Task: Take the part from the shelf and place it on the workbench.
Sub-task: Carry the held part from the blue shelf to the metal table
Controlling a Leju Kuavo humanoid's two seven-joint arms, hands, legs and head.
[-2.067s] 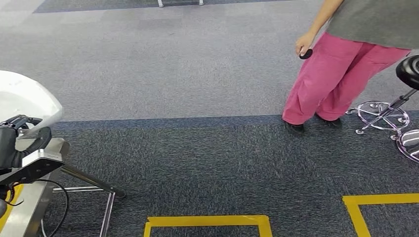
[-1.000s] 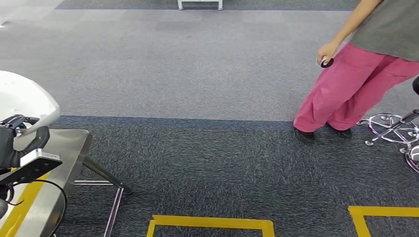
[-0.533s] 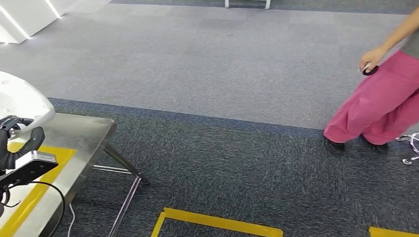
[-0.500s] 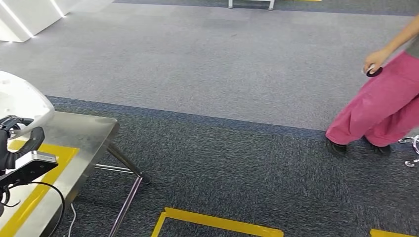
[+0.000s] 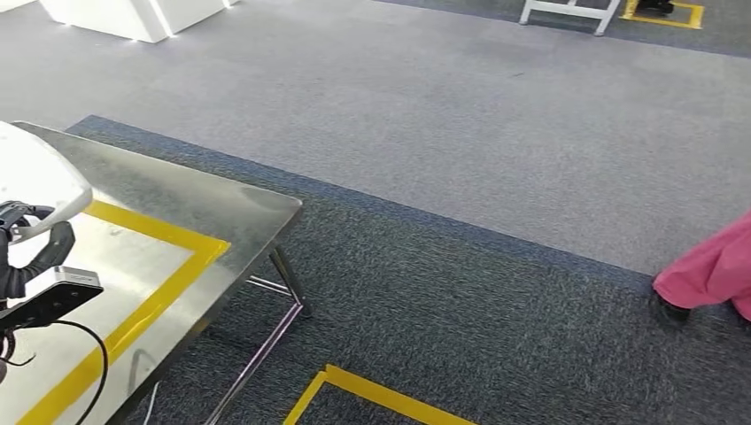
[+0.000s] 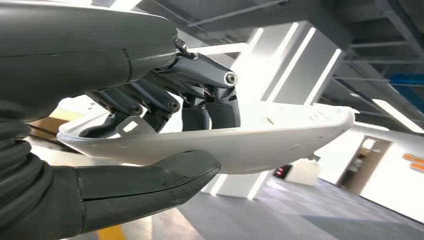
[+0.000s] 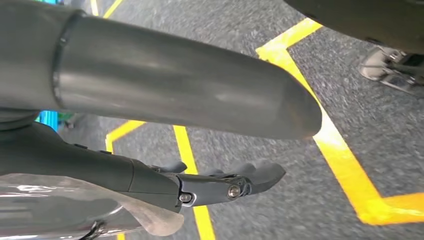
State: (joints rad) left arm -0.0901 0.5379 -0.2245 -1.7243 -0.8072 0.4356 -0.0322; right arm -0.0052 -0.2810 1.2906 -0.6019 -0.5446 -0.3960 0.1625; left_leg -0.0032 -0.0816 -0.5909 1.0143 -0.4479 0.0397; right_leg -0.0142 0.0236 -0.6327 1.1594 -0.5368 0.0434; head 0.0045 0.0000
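Observation:
The part (image 5: 34, 177) is a white curved shell at the left edge of the head view, held up over the steel workbench (image 5: 212, 205). My left hand (image 5: 25, 261) grips it from below. In the left wrist view the part (image 6: 285, 135) lies between the thumb underneath and the dark fingers (image 6: 210, 107) on its upper face. My right hand (image 7: 125, 170) hangs over the dark carpet, its fingers apart and holding nothing.
A yellow tape border (image 5: 173, 282) runs along the workbench top. Its metal legs (image 5: 288, 283) stand on dark carpet marked with yellow floor tape (image 5: 381, 400). A person's pink trouser leg (image 5: 713, 270) is at the right edge. White blocks (image 5: 133, 13) stand far back.
The whole picture has shifted as the camera turned left: the workbench now takes up far more of the lower left, and the person has slid to the right edge. My left hand still holds the part.

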